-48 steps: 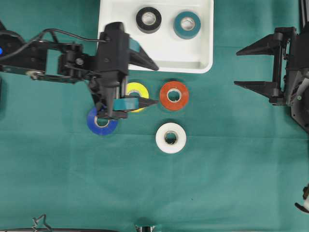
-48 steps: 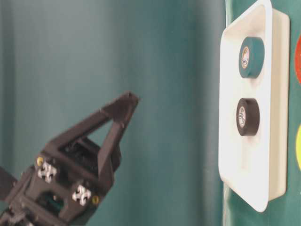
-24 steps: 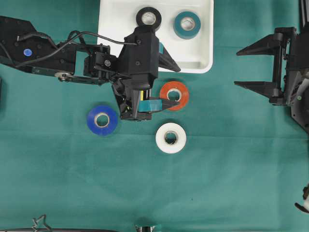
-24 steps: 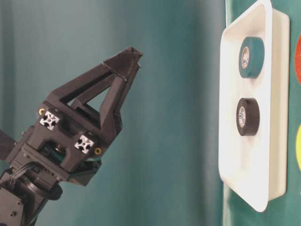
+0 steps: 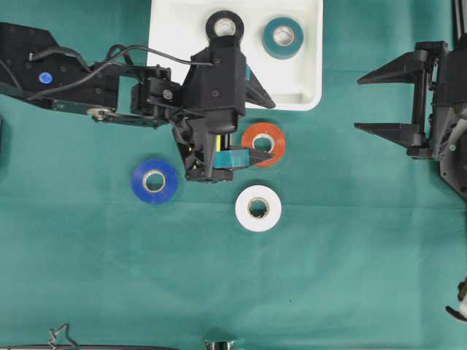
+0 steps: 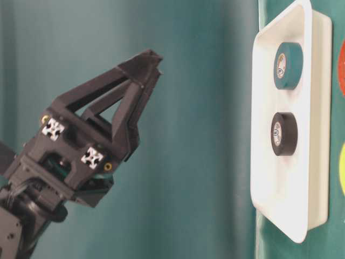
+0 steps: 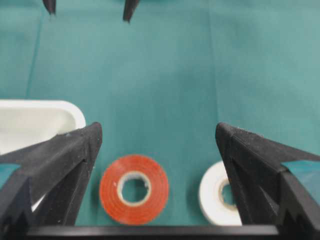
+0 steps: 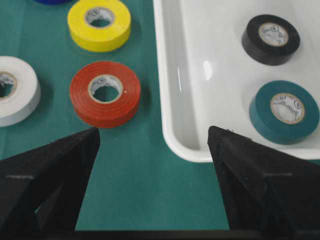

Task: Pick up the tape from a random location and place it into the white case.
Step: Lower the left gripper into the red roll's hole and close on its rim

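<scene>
Light: bright and even in every view; it seems to come from above.
Shadows: soft and small; the red tape (image 8: 105,93) has a thin dark edge on the green cloth (image 5: 350,255), and the left gripper (image 5: 255,120) throws a dim shadow below it.
Glare: a small white shine on the floor of the white case (image 8: 200,70).
Blur: the left wrist view is soft; the red tape and the white tape (image 7: 220,194) look fuzzy, and the near black fingers (image 7: 55,165) are hazy.
Sharp: the overhead view and the right wrist view are clear.
Table-level view: the green background is smooth and out of focus.
</scene>
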You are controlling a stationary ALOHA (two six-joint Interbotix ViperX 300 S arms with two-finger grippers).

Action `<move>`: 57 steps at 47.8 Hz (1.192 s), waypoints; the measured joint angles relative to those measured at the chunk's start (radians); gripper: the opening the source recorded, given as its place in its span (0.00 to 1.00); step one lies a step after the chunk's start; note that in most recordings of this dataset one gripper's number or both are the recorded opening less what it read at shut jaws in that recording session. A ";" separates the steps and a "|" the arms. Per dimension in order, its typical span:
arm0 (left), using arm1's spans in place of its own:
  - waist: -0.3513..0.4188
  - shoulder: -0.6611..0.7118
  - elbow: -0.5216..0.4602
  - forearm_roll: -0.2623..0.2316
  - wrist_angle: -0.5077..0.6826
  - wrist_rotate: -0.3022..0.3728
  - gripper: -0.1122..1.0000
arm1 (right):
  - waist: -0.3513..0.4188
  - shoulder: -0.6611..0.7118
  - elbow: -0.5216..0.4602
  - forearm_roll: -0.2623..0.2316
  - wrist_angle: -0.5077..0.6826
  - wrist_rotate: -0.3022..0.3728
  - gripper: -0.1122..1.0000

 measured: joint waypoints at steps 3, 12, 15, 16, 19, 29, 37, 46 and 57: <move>0.000 0.018 -0.032 0.002 0.060 -0.002 0.99 | 0.000 0.000 -0.002 0.000 0.000 0.000 0.84; 0.000 0.092 -0.163 0.002 0.273 -0.002 0.99 | 0.000 0.002 -0.002 0.000 0.002 0.000 0.84; 0.000 0.110 -0.199 0.002 0.330 0.000 0.99 | 0.000 0.002 -0.002 0.000 0.002 0.000 0.84; -0.002 0.118 -0.213 0.002 0.348 0.000 0.99 | 0.000 0.002 0.000 0.000 0.002 0.000 0.84; -0.002 0.140 -0.264 0.003 0.419 0.006 0.99 | 0.000 0.002 0.000 0.000 0.002 0.000 0.84; -0.002 0.195 -0.374 0.005 0.591 0.012 0.99 | 0.000 0.002 -0.002 -0.002 0.003 0.000 0.84; -0.009 0.221 -0.430 0.008 0.650 0.014 0.99 | 0.000 0.002 0.000 -0.002 0.003 0.000 0.84; -0.011 0.222 -0.433 0.009 0.655 0.015 0.99 | 0.000 0.002 -0.002 -0.002 0.008 -0.002 0.84; -0.011 0.222 -0.433 0.009 0.658 0.063 0.99 | 0.000 0.002 0.000 -0.002 0.009 -0.002 0.84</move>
